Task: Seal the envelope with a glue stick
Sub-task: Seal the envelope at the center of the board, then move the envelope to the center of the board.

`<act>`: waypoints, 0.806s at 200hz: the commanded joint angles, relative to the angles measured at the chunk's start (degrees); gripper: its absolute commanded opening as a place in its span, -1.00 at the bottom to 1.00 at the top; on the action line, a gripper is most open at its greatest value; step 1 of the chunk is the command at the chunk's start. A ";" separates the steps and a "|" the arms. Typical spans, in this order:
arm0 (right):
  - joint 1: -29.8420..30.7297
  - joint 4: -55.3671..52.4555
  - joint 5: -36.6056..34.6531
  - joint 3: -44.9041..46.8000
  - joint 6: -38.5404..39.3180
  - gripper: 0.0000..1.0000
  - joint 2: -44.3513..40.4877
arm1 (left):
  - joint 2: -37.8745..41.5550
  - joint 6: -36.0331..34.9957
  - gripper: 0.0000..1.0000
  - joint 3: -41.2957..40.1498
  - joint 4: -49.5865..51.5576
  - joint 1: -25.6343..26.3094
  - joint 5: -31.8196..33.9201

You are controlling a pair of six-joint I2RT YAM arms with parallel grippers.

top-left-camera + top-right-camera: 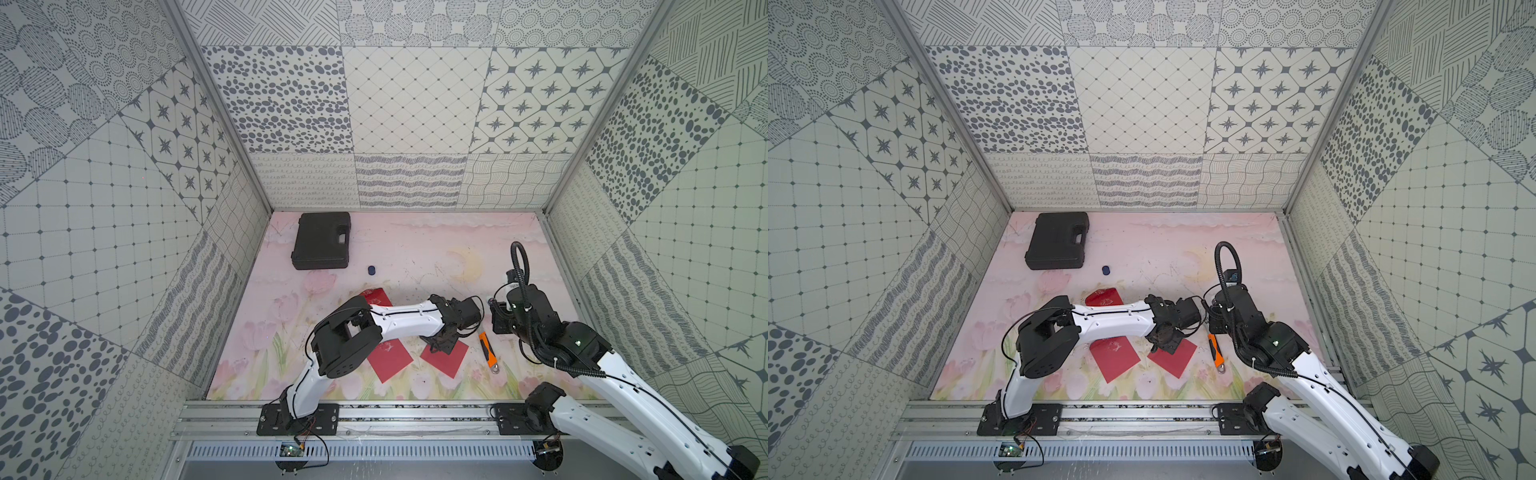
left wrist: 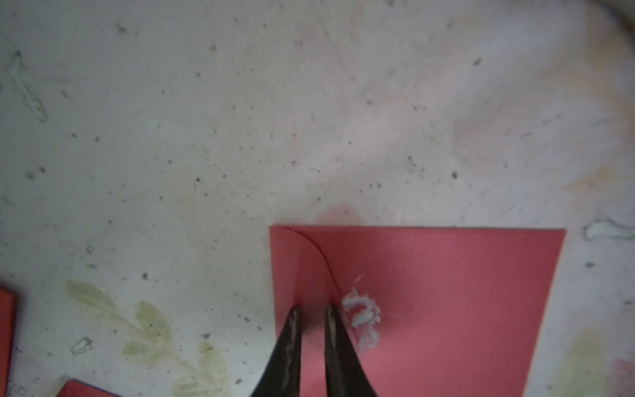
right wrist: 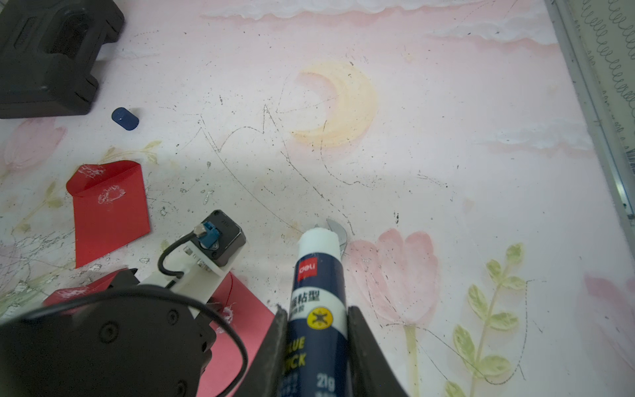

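The glue stick (image 3: 318, 275) is clamped by its dark blue label between the closed jaws of the right gripper (image 3: 318, 309), with its white glue end bared and pointing away from the wrist. It is held above the mat (image 1: 415, 249), just beside the left arm's wrist, probably so that it stays clear of the paper while the flap is pressed. Its dark blue cap (image 1: 371, 270) is left lying well apart, near the black case (image 1: 321, 241). The envelope (image 2: 429, 292) being worked on lies flat with its flap folded down. A white smear of glue (image 2: 362, 316) is seen on the body just beside the flap's curved edge. The left gripper (image 2: 312, 311) is set down on that flap, its fingers nearly closed with a narrow gap and nothing pinched between them. This is judged to be a press to bond the flap, not a grasp. Of the 3 red envelopes in both top views, 1 (image 1: 376, 297) lies further back with its flap open and another (image 1: 390, 359) lies nearer the left arm. The orange-handled wrench (image 1: 488, 349) lies untouched beside the pressed envelope.
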State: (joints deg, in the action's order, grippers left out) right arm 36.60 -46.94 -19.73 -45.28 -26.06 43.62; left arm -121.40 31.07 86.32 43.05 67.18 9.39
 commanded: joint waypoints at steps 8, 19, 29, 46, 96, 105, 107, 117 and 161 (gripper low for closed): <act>-0.20 2.11 -0.40 -1.08 1.01 -1.00 0.04 | -5.68 0.26 -0.62 -2.25 8.61 1.38 1.77; -0.20 2.12 -0.49 -1.10 1.02 -1.00 0.07 | -5.07 0.27 -0.60 -2.60 7.89 1.39 1.96; -0.19 2.08 -0.57 -1.18 1.02 -1.00 0.06 | -3.35 0.20 -0.58 -3.40 6.42 1.27 1.82; -0.29 1.52 -0.66 -1.44 0.93 -1.00 0.07 | 0.78 0.13 -0.52 -4.66 3.01 -0.02 -0.37; -0.22 -0.06 -1.10 -2.83 -0.50 -1.00 0.15 | 11.69 1.20 -0.39 -9.05 -4.77 -5.29 -9.48; -0.30 -0.21 -1.10 -3.06 -0.86 -1.00 0.23 | 12.56 1.52 -0.39 -10.03 -5.69 -6.17 -11.74; -0.30 -0.25 -1.10 -3.06 -0.90 -1.00 0.28 | 12.70 1.64 -0.39 -10.34 -5.98 -6.40 -12.24; -0.27 -0.19 -0.95 -3.37 -1.33 -1.00 0.42 | 13.26 2.21 -0.39 -11.71 -7.26 -7.30 -14.38; -0.30 -0.34 0.01 -4.85 -2.58 -1.00 1.98 | 13.60 4.44 -0.34 -16.39 -11.04 -9.47 -19.38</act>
State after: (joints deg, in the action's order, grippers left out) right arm 36.60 -48.05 -19.75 -47.59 -27.05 44.80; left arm -108.71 32.86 72.75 35.77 59.42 -1.06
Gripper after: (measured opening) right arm 0.283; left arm 0.322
